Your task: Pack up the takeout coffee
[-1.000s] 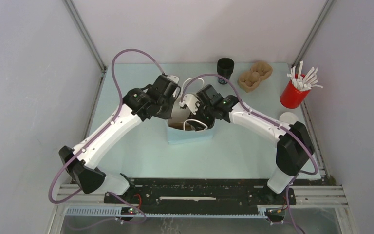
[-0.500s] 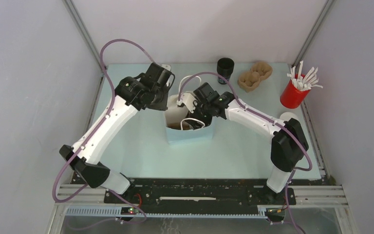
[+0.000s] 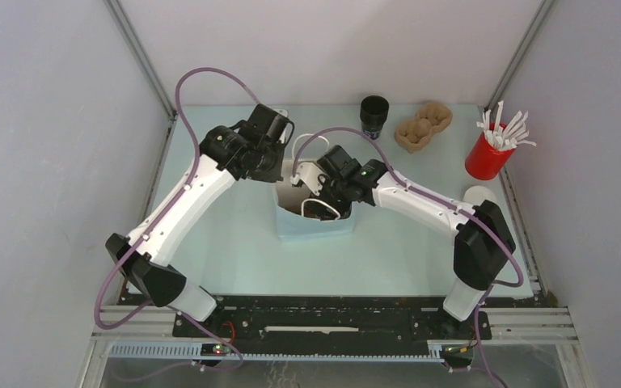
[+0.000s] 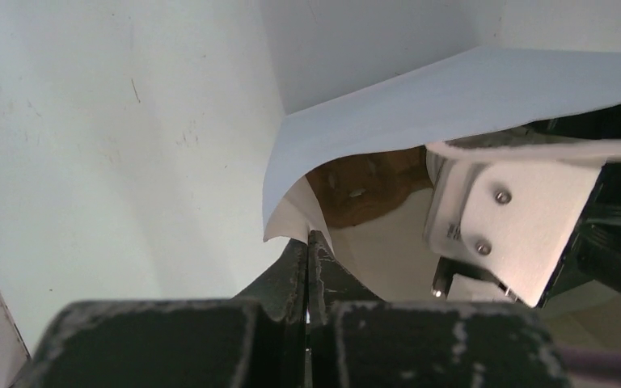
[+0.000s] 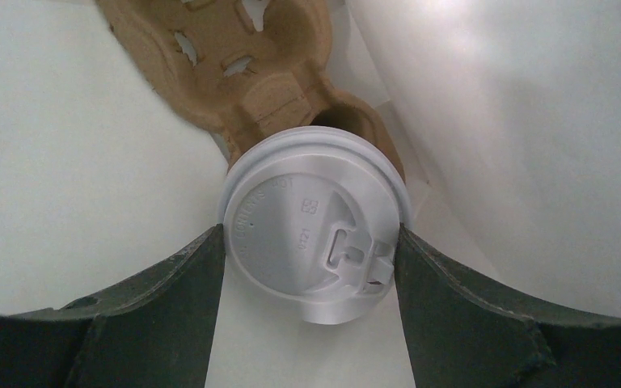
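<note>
The takeout coffee [image 5: 315, 222] shows its white domed lid between my right gripper's fingers [image 5: 186, 299]; its black cup is hidden below. My right gripper [image 5: 311, 250] is shut on the lid's sides, inside the pale blue paper bag [image 3: 315, 225], just above a brown cardboard carrier [image 5: 242, 73] on the bag's floor. My left gripper [image 4: 309, 242] is shut on the bag's paper rim [image 4: 453, 97] and holds the mouth open at its far left corner [image 3: 285, 166]. The right gripper [image 3: 314, 192] reaches down into the bag's mouth.
A lidless black cup [image 3: 374, 111] and a second brown carrier [image 3: 423, 127] stand at the back. A red cup of white sticks [image 3: 489, 153] and a loose white lid [image 3: 479, 194] are at the right edge. Grey walls close in both sides.
My left gripper closed on the bag's rim. My right gripper stayed inside the bag with the coffee.
</note>
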### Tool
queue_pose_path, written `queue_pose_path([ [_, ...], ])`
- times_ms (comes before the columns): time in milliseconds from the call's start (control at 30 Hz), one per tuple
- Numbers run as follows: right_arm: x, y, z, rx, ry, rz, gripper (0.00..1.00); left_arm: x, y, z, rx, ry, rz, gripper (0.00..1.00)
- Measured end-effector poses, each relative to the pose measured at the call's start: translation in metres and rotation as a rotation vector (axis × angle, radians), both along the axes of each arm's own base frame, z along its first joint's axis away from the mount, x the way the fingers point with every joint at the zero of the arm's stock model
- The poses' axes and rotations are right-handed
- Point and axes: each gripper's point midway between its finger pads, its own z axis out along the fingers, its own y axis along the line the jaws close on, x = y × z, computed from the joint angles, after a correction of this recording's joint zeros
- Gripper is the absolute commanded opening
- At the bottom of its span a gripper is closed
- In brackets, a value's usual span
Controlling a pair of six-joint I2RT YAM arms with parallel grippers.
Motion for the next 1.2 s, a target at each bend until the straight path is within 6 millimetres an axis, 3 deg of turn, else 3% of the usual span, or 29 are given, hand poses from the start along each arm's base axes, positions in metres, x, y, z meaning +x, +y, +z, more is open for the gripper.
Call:
queue_pose_path([
  [400,-0.005,0.002,-0.006,-0.058,-0.045,0.027,0.48,0.006,-0.004,-0.004,-0.022,-0.034,-0.005,0.00],
  [767,0.000,0.007,-0.014,-0.098,-0.051,0.022,0.48,-0.006,0.003,-0.001,-0.052,-0.074,-0.030,0.00],
  [1200,0.007,0.000,-0.023,-0.096,-0.013,-0.013,0.46,-0.007,0.005,-0.002,-0.045,-0.094,-0.058,0.00],
])
